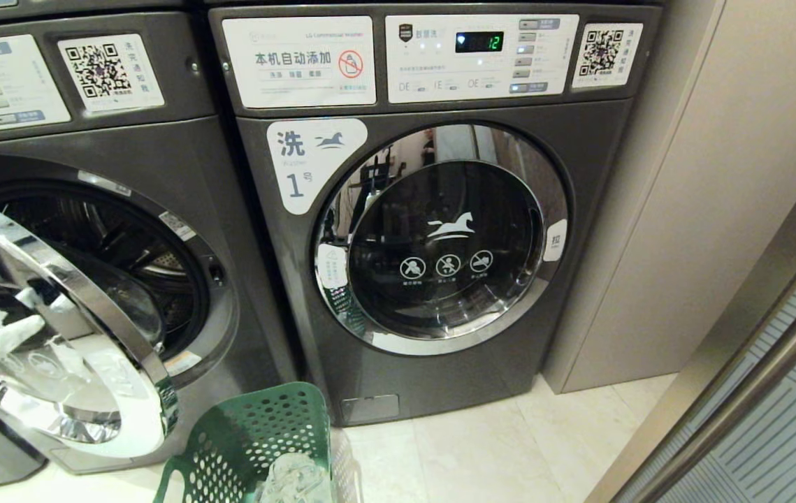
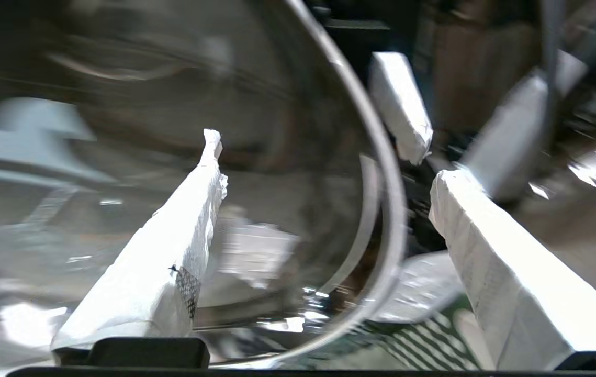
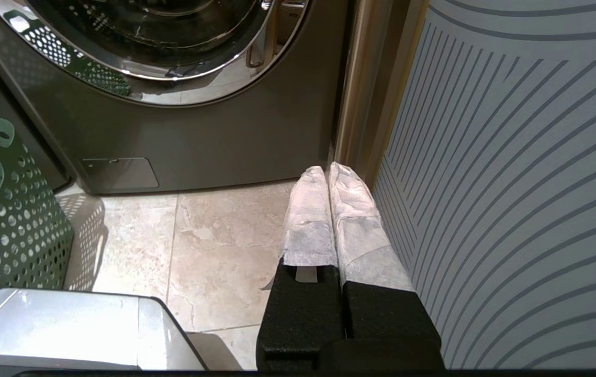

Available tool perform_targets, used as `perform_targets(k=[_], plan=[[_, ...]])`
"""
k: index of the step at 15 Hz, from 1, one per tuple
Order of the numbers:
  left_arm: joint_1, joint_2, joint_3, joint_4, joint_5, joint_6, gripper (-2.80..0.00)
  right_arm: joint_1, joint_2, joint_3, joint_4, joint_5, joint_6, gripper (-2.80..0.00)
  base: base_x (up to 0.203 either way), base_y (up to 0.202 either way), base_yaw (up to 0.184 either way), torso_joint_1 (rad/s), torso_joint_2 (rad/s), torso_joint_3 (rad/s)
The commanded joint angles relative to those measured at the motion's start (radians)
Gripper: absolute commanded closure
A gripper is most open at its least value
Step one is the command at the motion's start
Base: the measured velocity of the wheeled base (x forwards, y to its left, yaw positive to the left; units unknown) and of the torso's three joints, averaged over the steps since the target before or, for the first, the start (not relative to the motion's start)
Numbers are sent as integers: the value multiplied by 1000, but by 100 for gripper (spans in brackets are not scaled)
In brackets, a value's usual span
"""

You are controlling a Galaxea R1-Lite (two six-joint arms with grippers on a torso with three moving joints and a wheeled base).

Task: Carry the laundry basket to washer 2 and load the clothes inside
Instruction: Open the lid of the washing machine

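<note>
Pale floor tiles front two grey washers. Left hand, spread wide and empty, hovers by the open door; clothes lie in the basket below, nearer it. Right hand, pinched closed, hangs parked.

"洗 1号" label and display "12" on right-hand washer

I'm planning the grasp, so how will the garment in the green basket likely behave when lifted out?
The clothes lie crumpled in soft folds, so they will probably hang limp and drape rather than hold shape. They look thin and light. A trailing edge might snag on the laundry basket, whose walls are full of holes.
</note>
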Motion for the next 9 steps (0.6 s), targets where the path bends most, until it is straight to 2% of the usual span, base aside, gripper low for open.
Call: perform_targets(k=[1,3,6,9], plan=[[43,-97,6,-6,82,-2,-280,0,0,0,1,1,-1,0,0,0,0,0,0,0],[97,-195,40,-8,120,-2,-280,0,0,0,1,1,-1,0,0,0,0,0,0,0],[131,-414,99,-12,169,-13,-280,0,0,0,1,1,-1,0,0,0,0,0,0,0],[133,-673,127,-14,291,-60,-280,0,0,0,1,1,-1,0,0,0,0,0,0,0]])
